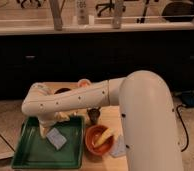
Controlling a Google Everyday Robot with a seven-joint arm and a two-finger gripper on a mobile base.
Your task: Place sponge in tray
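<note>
At the left, the tray point(27, 155) is seen lying on the wooden surface point(109, 120), its dark green floor mostly bare and its raised rim running along the near edge. Above the tray's far left part, the claw point(44, 131) is held low, hanging down from the bent white arm point(70, 100); whether its fingers are spread or closed cannot be told, since they are seen only as a pale shape against the green. Just right of the claw, the sponge point(56, 138) is found lying flat on the tray floor, a pale blue-grey pad turned slightly askew, near the tray's middle. It appears to lie close beside the claw tip, and whether the two touch cannot be told. Further right, beyond the tray's right rim, a small dark cup point(94, 116) is stood upright on the surface. Just in front of it, a round orange bowl point(92, 139) is set close to the tray's right edge, and a yellow banana-like piece point(105, 136) is held inside it, leaning toward the bowl's right side. At the far right, the view is largely filled by the robot's broad white upper arm segment point(147, 125).
</note>
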